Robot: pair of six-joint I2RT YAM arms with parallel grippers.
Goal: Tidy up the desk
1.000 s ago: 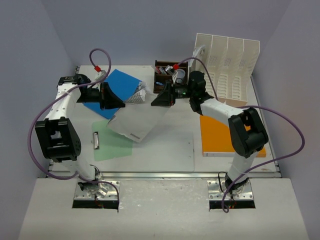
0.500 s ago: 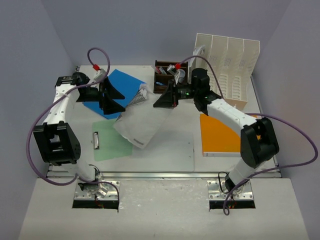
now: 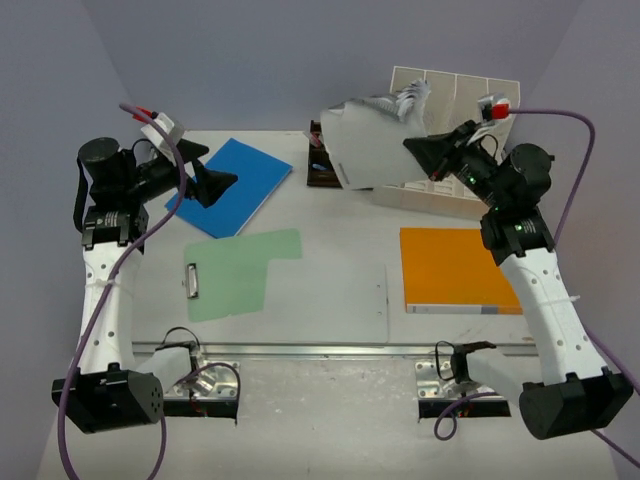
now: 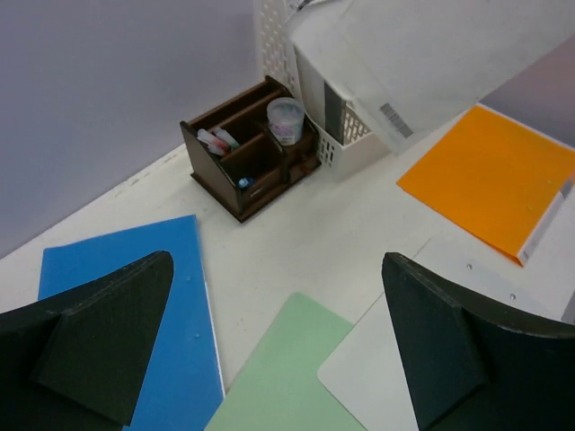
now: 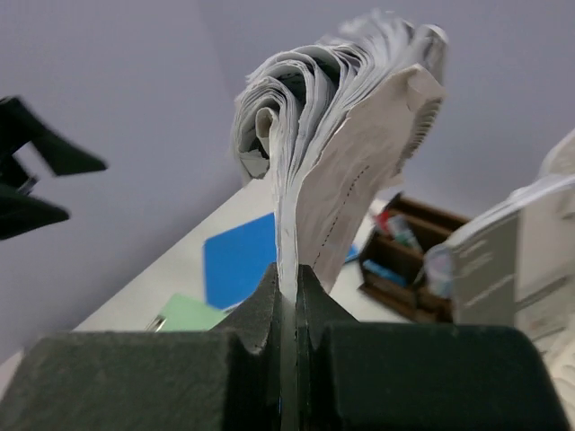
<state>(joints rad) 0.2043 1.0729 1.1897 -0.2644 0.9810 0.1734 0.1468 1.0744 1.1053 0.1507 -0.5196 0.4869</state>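
The white desk (image 3: 330,215) holds a blue folder (image 3: 235,185), a green clipboard (image 3: 235,275), a white sheet (image 3: 335,300) and an orange notebook (image 3: 455,270). My right gripper (image 3: 425,150) is shut on the edge of a thick white booklet (image 3: 370,140), which hangs in the air in front of the white file rack (image 3: 470,120). In the right wrist view the gripper (image 5: 286,274) pinches the booklet's (image 5: 341,135) fanned pages. My left gripper (image 3: 215,185) hovers open over the blue folder with nothing in it; its wrist view shows the gripper (image 4: 278,260) above the desk (image 4: 296,233) and the things on it.
A dark brown pen organizer (image 3: 322,165) with pens and a small jar stands at the back, just left of the file rack. A metal rail (image 3: 330,348) runs along the desk's near edge. Grey walls close in the back and both sides.
My left gripper opened, let go of the booklet and drew back to the left. The right arm carried the booklet up and to the right, in front of the file rack.
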